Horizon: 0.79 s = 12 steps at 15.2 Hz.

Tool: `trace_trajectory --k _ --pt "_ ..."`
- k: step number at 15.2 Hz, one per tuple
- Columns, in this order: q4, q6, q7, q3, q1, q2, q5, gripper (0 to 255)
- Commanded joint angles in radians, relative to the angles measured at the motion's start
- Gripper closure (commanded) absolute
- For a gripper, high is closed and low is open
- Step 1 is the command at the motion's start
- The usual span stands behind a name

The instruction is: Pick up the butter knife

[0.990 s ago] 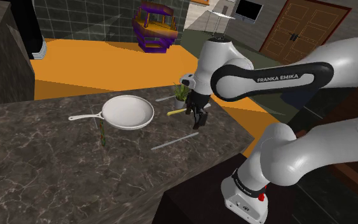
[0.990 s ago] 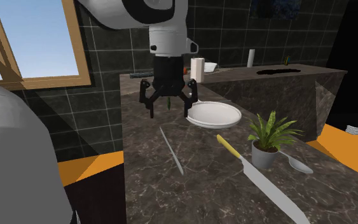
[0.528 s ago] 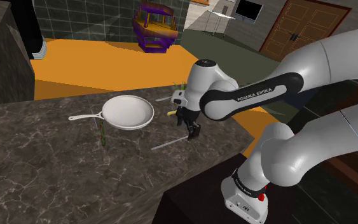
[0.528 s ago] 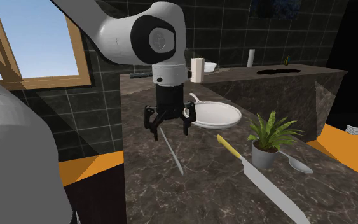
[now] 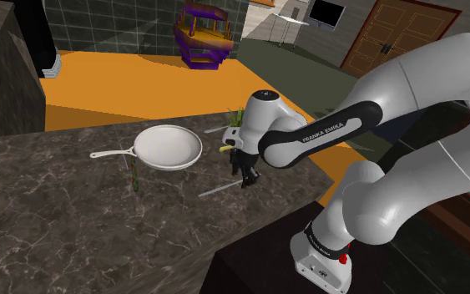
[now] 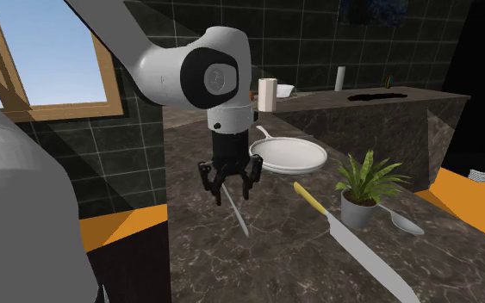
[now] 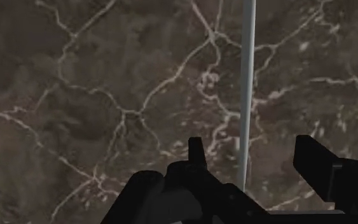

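1. Counter (image 5: 49,217): dark marble with white veining.
2. Butter knife (image 5: 218,190) (image 6: 240,219) (image 7: 247,83): lies flat near the counter edge by the stand, apart from the white pan (image 5: 168,147).
3. Gripper (image 5: 245,178) (image 6: 229,184) (image 7: 254,153): low over the knife. The fingers (image 7: 317,168) stand apart either side of it, neither touching it.
4. Room: dark tiled walls (image 6: 146,146), orange floor (image 5: 108,79), wood-framed window (image 6: 42,43).

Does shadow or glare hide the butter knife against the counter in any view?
Shoulder view: the butter knife reads as a pale sliver on the dark counter, no glare. Second exterior view: dimmer, but it shows below the gripper. Wrist view: evenly lit, a pale line between the fingers.
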Motion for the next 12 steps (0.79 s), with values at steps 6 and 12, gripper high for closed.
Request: trace_trajectory --k 6,12 --pt "-0.001 0.004 0.000 0.000 0.000 0.002 0.000 255" --pt "0.013 -0.053 -0.004 0.000 0.001 -0.041 0.003 255"
